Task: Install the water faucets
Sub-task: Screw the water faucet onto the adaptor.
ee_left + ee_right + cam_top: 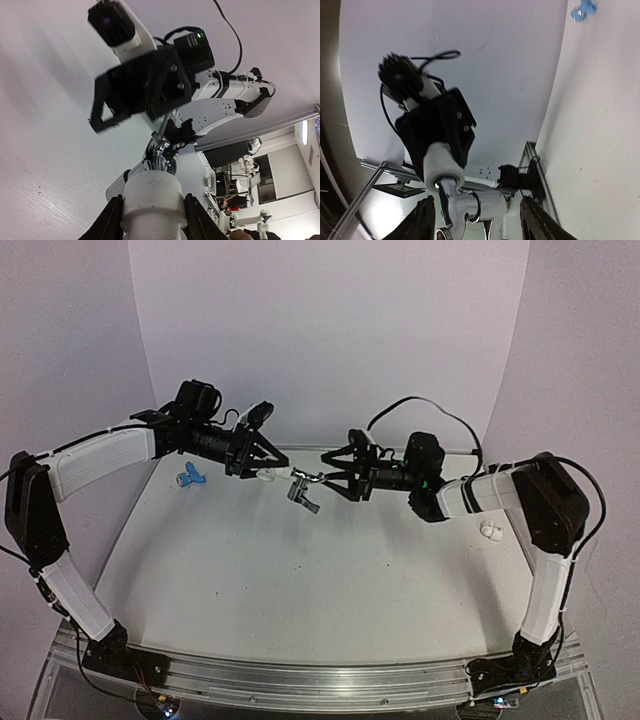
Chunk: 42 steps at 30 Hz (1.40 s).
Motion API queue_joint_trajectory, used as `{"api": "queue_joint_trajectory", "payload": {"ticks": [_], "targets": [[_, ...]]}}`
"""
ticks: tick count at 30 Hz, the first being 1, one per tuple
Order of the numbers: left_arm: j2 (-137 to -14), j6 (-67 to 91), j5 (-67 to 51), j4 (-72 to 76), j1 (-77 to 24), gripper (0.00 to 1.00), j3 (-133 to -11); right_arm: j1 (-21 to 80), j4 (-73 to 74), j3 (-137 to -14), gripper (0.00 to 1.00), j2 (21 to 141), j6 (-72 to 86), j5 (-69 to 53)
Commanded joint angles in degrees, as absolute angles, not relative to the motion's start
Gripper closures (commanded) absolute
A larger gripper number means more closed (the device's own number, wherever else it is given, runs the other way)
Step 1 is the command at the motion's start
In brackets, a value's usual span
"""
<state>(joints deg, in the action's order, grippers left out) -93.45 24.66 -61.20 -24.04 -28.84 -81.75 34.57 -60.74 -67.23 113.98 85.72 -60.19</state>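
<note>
the left gripper point(263, 472) is clamped on the white pipe fitting point(152, 197) and holds it in the air above the table point(300, 580). the silver faucet point(305, 492) sits right at the fitting's open end, seemingly touching it, with its body hanging down at a tilt. the right gripper point(324, 477) faces the fitting from the faucet's far side, one finger on each side of it. the wrist view cuts off the contact, so i cannot tell whether it grips the faucet or only brackets it. the step looks like seating the faucet's stem in the fitting: hold the fitting steady, line the stem up with the fitting's axis before pushing or turning, and avoid levering on the tilted body. the blue faucet point(190, 478) lies on the table, well apart from the fitting on the left gripper's side.
</note>
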Motion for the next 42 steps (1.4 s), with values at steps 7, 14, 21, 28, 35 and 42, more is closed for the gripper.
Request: {"api": "queue_joint_trajectory", "payload": {"ticks": [7, 14, 21, 28, 35, 42], "targets": [[-89.93, 48.65, -59.06, -20.92, -26.66, 1.0, -84.01, 40.09, -12.94, -65.13, 0.16, 89.56, -8.9, -30.44], [-89.31, 60.29, -57.81, -20.93, -26.0, 1.0, -85.57, 54.2, -18.92, -64.25, 0.08, 88.63, -40.73, -8.04], [-89.12, 65.01, -57.55, -20.91, -25.4, 1.0, -86.05, 60.52, -36.23, -62.96, 0.06, 95.85, -62.91, 6.33], [-88.5, 65.47, -58.19, -20.81, -25.46, 1.0, -85.2, 61.11, -45.21, -68.65, 0.03, 104.71, -77.11, 16.72], [-88.2, 65.39, -58.77, -20.65, -25.42, 1.0, -84.55, 61.65, -60.49, -72.22, 0.07, 110.76, -84.38, 22.69], [-87.68, 65.04, -59.14, -20.42, -25.49, 1.0, -84.16, 61.91, -61.68, -74.34, 0.33, 112.85, -84.95, 22.29]]}}
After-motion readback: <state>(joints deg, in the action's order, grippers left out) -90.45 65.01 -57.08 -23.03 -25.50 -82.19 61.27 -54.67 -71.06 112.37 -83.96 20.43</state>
